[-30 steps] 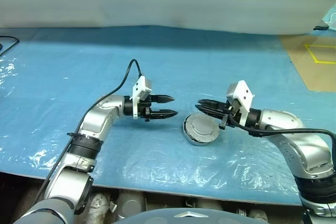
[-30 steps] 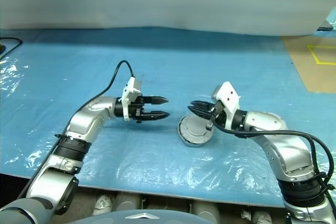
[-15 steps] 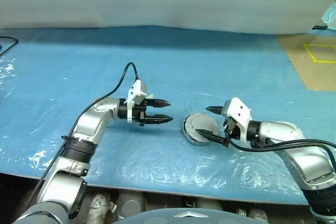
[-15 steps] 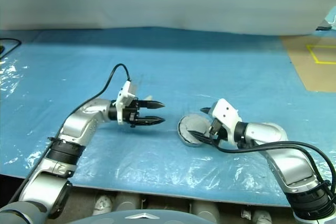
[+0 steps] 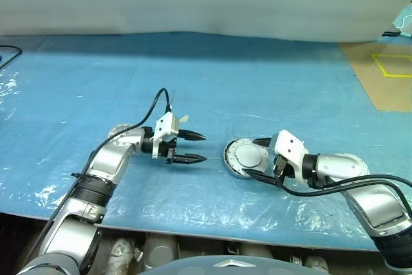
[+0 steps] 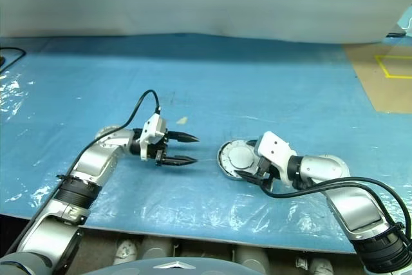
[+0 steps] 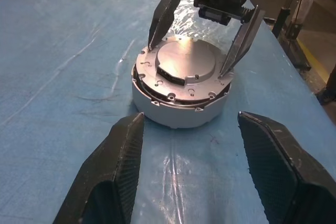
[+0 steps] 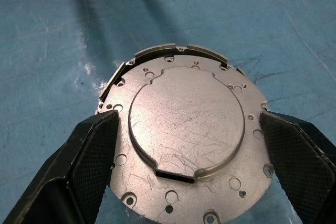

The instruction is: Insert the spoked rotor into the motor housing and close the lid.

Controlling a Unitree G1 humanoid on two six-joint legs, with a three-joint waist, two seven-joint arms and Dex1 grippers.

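1. on the left, the left gripper [image 5: 194, 147] hovers low over the blue sheet [image 5: 77, 82], pointing right at the motor, its jaws apart and holding nothing.
2. just right of centre, near the front edge of the sheet, the lid [image 5: 246, 156] lies flat on top of the housing [image 7: 178, 109]; the two make one stack. in the left wrist view the lid looks turned a little off the housing rim, with a dark gap showing along one side.
3. the rotor cannot be seen; it is judged to be inside, under the lid, but the pictures do not prove it.
4. on the right, the right gripper [image 5: 256, 157] reaches in from the right with its jaws spread wide, one finger [image 8: 89, 156] on each side of the lid. whether the pads touch the lid edge cannot be told; they are at least just beside it, and nothing is clamped.
5. the step in hand looks like closing the lid: it is set down, with the right gripper open round it.
6. the next move is judged to call for seating the lid square, by pressing or twisting it until the gap closes, with the left gripper perhaps steadying the housing from its side.
7. no brand, label or writing can be read on the motor, the grippers or the sheet.
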